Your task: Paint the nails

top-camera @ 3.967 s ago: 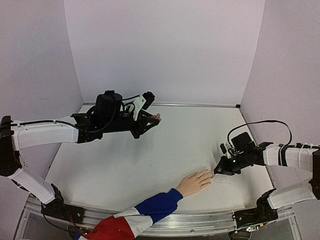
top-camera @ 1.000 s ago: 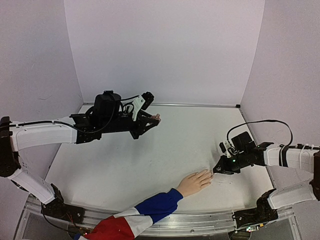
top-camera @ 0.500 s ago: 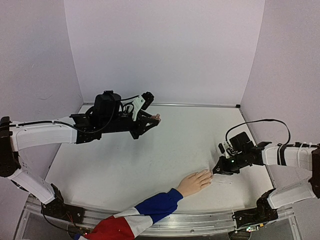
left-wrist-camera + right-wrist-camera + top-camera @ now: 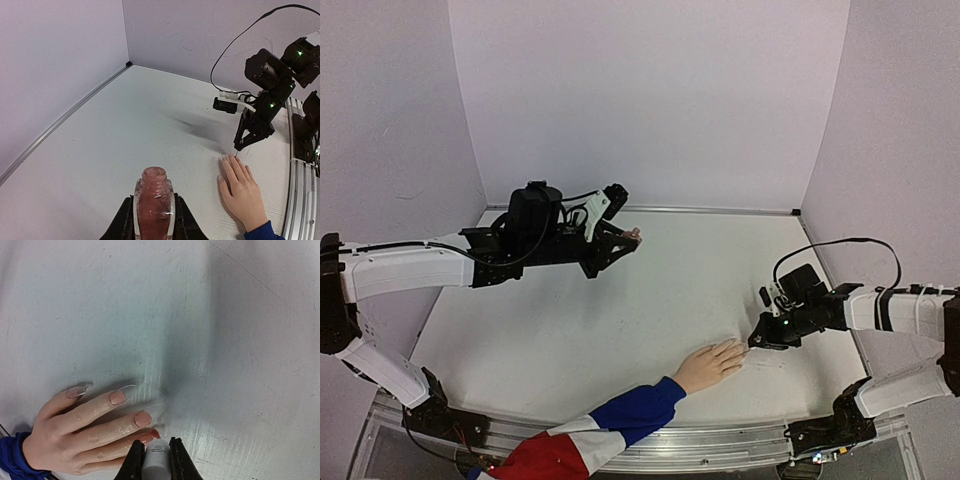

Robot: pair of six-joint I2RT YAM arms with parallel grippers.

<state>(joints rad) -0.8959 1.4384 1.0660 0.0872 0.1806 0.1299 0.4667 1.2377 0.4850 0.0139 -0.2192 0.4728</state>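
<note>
On the bench (image 4: 570,330), seen from above, one pale hand (image 4: 710,365) is laid flat near the front edge. The right gripper (image 4: 757,340) is just beside its fingertips, and the left gripper (image 4: 630,237) is well apart, further back. In the left wrist view, one open pinkish bottle (image 4: 154,205) is pinched by the left gripper. In the right wrist view, four nails (image 4: 142,418) are counted, and one white cap (image 4: 156,459) is pinched by the right gripper beside the lowest nail.

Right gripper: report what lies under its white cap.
Fingertips of the hand, flat on the table. Four nails show, the nearest reddish one right at the white cap in the right gripper. The cap hides any brush tip and part of that nail.
</note>
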